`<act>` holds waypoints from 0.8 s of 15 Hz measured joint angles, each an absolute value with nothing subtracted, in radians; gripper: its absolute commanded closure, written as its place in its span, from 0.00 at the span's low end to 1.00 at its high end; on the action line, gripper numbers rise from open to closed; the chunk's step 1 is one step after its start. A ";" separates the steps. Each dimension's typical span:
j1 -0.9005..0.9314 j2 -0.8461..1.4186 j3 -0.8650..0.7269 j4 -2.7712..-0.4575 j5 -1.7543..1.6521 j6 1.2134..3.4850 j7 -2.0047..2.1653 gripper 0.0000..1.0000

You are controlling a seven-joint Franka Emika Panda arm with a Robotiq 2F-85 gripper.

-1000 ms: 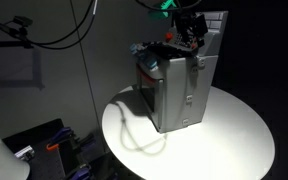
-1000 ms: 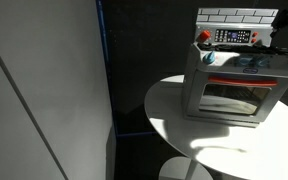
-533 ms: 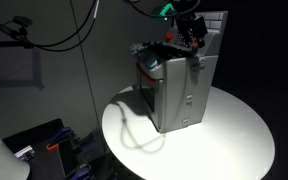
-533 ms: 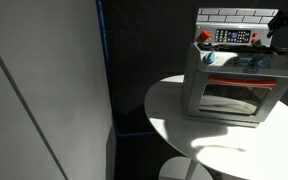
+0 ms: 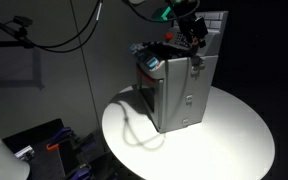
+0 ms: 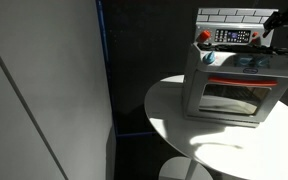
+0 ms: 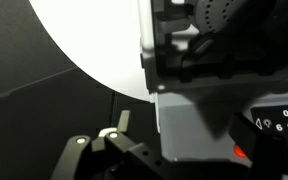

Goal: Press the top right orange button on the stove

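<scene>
Slightly lower than a second ago, the arm's green-lit wrist has crept down toward the stove's back panel; the stove has not shifted.

In an exterior view the stove (image 5: 179,95), a grey boxy plastic block with flat sides, stands upright near the middle of the round, smooth white worktop (image 5: 234,140). The dark pincer (image 5: 194,42) hangs right at the stove's top rear edge, against the pale upright panel. Its fingers merge with the dark clutter there, so I cannot tell whether they are spread or pressed together. Thin black cables (image 5: 54,40) loop across the dim background.

In an exterior view from the front, the stove (image 6: 234,95) shows a glossy oven window, a dark cooktop and a white back panel (image 6: 234,15) patterned like tiles, with a dark control strip (image 6: 234,36) and a round orange-red button (image 6: 205,37) at its left end. The pincer (image 6: 276,30) reaches in at the strip's right end, by the picture's edge. A tall, plain pale board (image 6: 44,90) fills the left half.

The wrist view is dim: the stove's grey wall (image 7: 194,125) and a dark strip with white markings (image 7: 279,122) lie close below, a small red glow (image 7: 241,152) beside them, and the bright curved worktop (image 7: 94,40) behind.
</scene>
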State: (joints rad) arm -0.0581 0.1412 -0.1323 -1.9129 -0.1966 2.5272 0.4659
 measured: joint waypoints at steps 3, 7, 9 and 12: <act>-0.051 0.150 -0.132 -1.903 -0.197 2.527 0.473 0.00; -0.046 0.161 -0.133 -1.891 -0.199 2.527 0.478 0.00; -0.046 0.166 -0.134 -1.884 -0.199 2.527 0.480 0.00; -0.045 0.172 -0.136 -1.877 -0.199 2.528 0.483 0.00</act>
State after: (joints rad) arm -0.0454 0.1723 -0.1364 -1.8766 -0.1995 2.5277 0.4830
